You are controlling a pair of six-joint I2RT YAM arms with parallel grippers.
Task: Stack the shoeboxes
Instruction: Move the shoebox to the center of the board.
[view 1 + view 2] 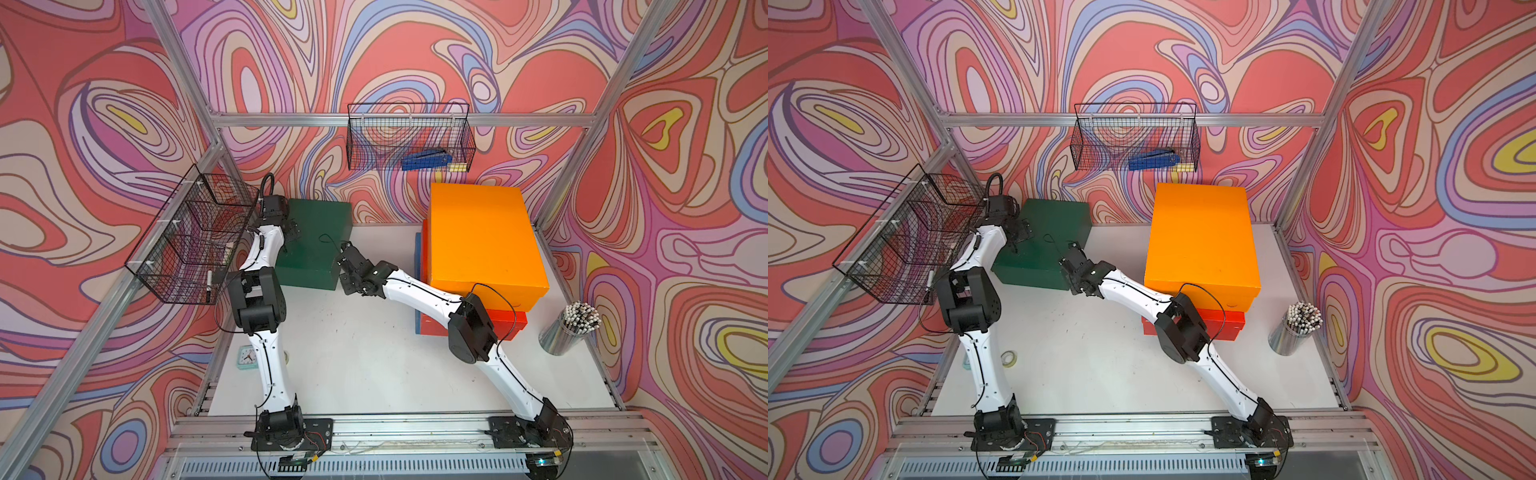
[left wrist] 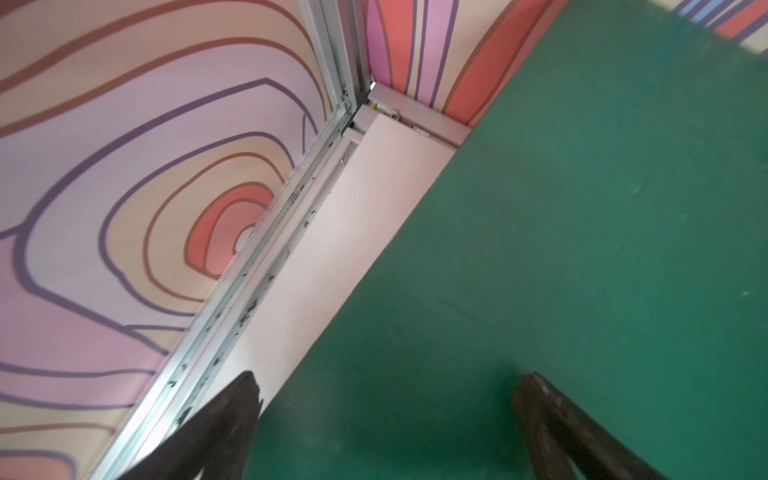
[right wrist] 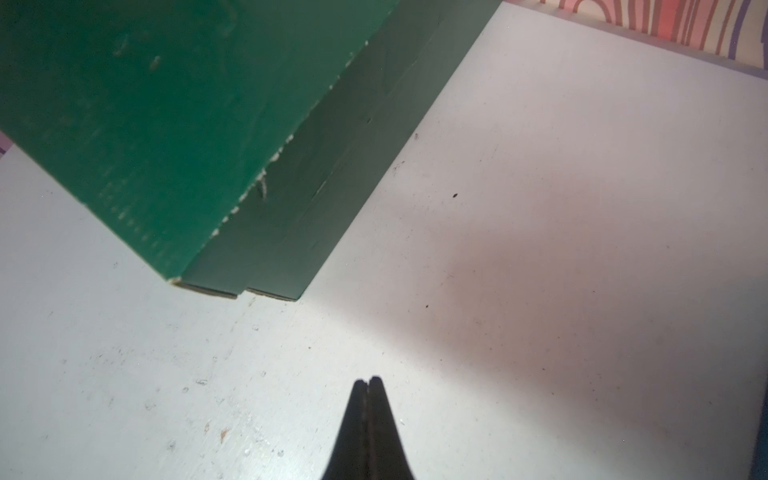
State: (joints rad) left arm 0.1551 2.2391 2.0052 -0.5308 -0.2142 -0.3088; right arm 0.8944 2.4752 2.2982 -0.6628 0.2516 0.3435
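Nearest, by the table's near left corner, a small mint clock and a roll of tape lie beside the left arm. Along the right edge stands a metal cup of pencils.

Three shoeboxes are stacked on the right half of the table, reaching toward the far right corner. The orange box is on top, the red box shows under its near end, and the blue box shows only as a sliver along the stack's left side.

The green box sits alone in the far left corner, its lid on. The right gripper hangs over bare table just off the green box's near right corner, its fingers pressed together with nothing between them. The left gripper is spread wide at the box's left edge, one finger over the lid and the other over the strip of table beside it; whether either touches cannot be told.

Beyond, one black wire basket hangs on the left wall and another wire basket on the back wall, holding a blue stapler-like object
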